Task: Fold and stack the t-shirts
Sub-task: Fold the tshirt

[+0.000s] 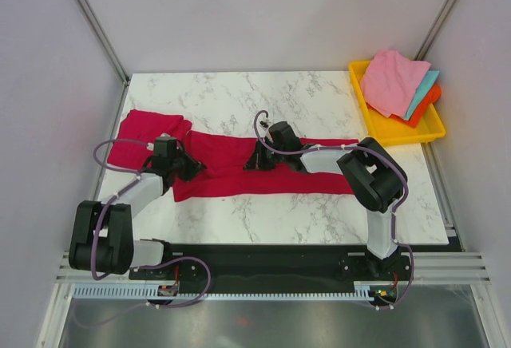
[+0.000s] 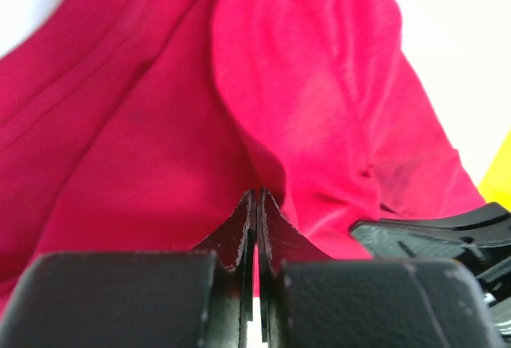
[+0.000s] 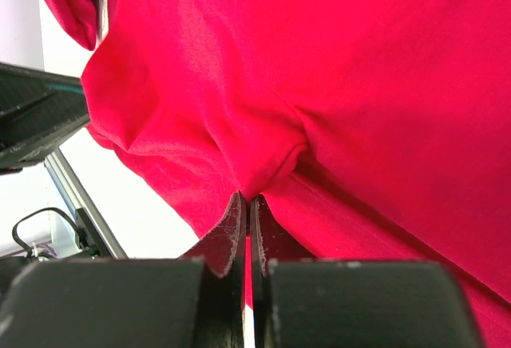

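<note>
A crimson-red t-shirt [image 1: 263, 176] lies as a long band across the middle of the marble table [image 1: 263, 96]. More red cloth [image 1: 144, 128] lies bunched at its left end; I cannot tell if it is a second shirt. My left gripper [image 1: 190, 166] is shut on a fold of the red cloth near the band's left end, as the left wrist view shows [image 2: 257, 192]. My right gripper [image 1: 254, 160] is shut on a pinched fold near the band's middle, as the right wrist view shows [image 3: 247, 198]. Both grippers are low on the cloth.
A yellow tray [image 1: 431, 132] stands at the back right and holds pink [image 1: 393, 82], teal and orange cloths. Grey walls close in the table on three sides. The right gripper's black body [image 2: 447, 228] shows in the left wrist view.
</note>
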Tool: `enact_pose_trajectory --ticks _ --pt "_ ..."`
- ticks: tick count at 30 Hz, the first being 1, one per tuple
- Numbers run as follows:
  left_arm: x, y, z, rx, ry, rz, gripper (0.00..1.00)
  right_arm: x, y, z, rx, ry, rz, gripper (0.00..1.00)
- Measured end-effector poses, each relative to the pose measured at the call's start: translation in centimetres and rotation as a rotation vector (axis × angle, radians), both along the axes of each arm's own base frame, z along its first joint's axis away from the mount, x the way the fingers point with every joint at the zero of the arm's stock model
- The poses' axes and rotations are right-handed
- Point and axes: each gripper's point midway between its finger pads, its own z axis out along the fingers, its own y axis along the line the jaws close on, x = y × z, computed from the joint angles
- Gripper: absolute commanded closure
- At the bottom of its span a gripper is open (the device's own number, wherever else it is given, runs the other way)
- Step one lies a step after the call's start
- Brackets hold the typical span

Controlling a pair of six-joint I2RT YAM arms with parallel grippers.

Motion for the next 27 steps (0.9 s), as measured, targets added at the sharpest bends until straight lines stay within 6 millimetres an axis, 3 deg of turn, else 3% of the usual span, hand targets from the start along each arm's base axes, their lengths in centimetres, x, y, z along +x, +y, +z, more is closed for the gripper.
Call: enact_pose_trajectory --ticks 5,11,14,18,19,20,23,27 --pt "-1.6 0.5 -0.3 0.011 0.064 0.027 0.98 -0.1 -0.1 -0.1 -0.005 0.004 0.000 1.00" --pt "-3.6 0.5 -0.8 0.002 0.145 0.039 0.86 -0.1 -0.1 -0.2 -0.008 0.003 0.000 0.99" --pt "-3.9 0.3 0.2 -0.015 0.129 0.036 0.83 -0.1 -0.1 -0.2 -0.008 0.004 0.000 0.95" --pt "-4.1 -0.1 2.2 -0.048 0.074 0.025 0.78 -0.1 0.0 0.0 0.001 0.005 0.000 0.72" --pt "-4.1 -0.2 2.8 -0.060 0.057 0.023 0.75 -0.1 0.1 0.1 0.006 0.005 0.001 0.70" --pt "-4.2 -0.3 3.4 -0.070 0.041 0.023 0.65 -0.1 0.2 0.2 0.015 0.006 0.002 0.69" --pt "-4.3 -0.6 4.9 -0.098 -0.002 0.022 0.47 -0.4 0.3 0.3 0.035 0.016 0.009 0.71" --pt "-4.5 -0.6 5.7 -0.107 -0.029 0.024 0.47 -0.7 0.5 0.4 0.048 0.029 0.016 0.85"
